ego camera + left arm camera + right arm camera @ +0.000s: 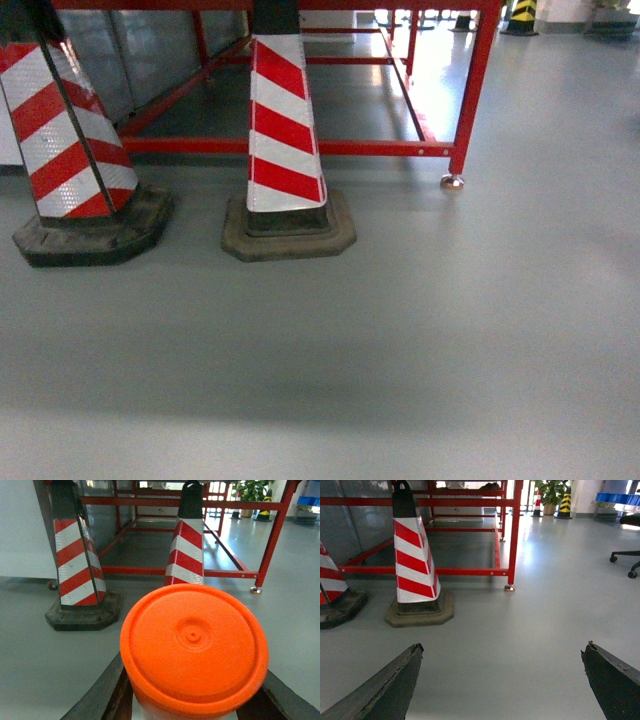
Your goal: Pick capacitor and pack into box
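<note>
In the left wrist view the capacitor (194,645), a white cylinder with a round orange cap, fills the lower middle. My left gripper (192,685) is shut on it, with a dark finger (102,692) against each side of the body. My right gripper (505,647) is open wide above bare grey floor, with nothing between its fingers. Neither gripper appears in the head view. The box is out of view in all three views.
Two red-and-white striped cones on black bases stand ahead on the grey floor, one (285,130) in the middle and one (70,140) at the left. Behind them is a red metal frame (470,90) on feet. An office chair base (625,560) shows far right.
</note>
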Tool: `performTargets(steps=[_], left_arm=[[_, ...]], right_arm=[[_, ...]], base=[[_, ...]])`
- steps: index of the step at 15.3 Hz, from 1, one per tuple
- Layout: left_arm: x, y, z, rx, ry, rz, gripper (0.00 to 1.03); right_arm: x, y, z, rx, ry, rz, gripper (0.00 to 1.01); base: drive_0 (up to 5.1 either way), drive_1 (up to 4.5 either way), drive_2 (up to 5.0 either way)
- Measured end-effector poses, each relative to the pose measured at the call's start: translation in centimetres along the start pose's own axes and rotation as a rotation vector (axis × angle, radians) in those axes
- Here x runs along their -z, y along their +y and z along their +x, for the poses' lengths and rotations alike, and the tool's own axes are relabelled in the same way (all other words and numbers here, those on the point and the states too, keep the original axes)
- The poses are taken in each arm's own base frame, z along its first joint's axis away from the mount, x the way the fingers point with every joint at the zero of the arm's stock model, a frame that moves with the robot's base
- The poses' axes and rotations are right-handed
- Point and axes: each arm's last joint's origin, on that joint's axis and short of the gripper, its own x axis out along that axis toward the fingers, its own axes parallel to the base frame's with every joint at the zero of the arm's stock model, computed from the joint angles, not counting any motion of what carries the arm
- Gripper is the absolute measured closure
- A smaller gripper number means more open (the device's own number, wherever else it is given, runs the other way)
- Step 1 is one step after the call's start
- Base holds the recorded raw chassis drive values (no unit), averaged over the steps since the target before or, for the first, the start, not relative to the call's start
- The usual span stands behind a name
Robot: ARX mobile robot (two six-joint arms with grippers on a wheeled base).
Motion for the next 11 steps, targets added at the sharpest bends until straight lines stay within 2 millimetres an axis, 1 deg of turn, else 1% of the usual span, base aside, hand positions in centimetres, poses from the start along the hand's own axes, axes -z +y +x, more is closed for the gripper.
performTargets(steps=[1,8,11], left_arm=[[-0.01,0.0,0.0,0.0,-0.002,0.0,0.59],[0.01,0.01,0.0,-0.003,0.001,0.0,0.59],[0.0,0.0,0.0,-0.001,0.0,0.0,0.59]], right_arm=[[0.01,0.0,0.0,0.0,0.001,0.0,0.03],[0.02,0.01,0.0,-0.003,0.001,0.0,0.03],[0.02,0.01,0.0,-0.003,0.002,0.0,0.03]], base=[[-5.0,2.49,2.5],[0.0,0.0,0.0],[0.1,4.08,-4.0]])
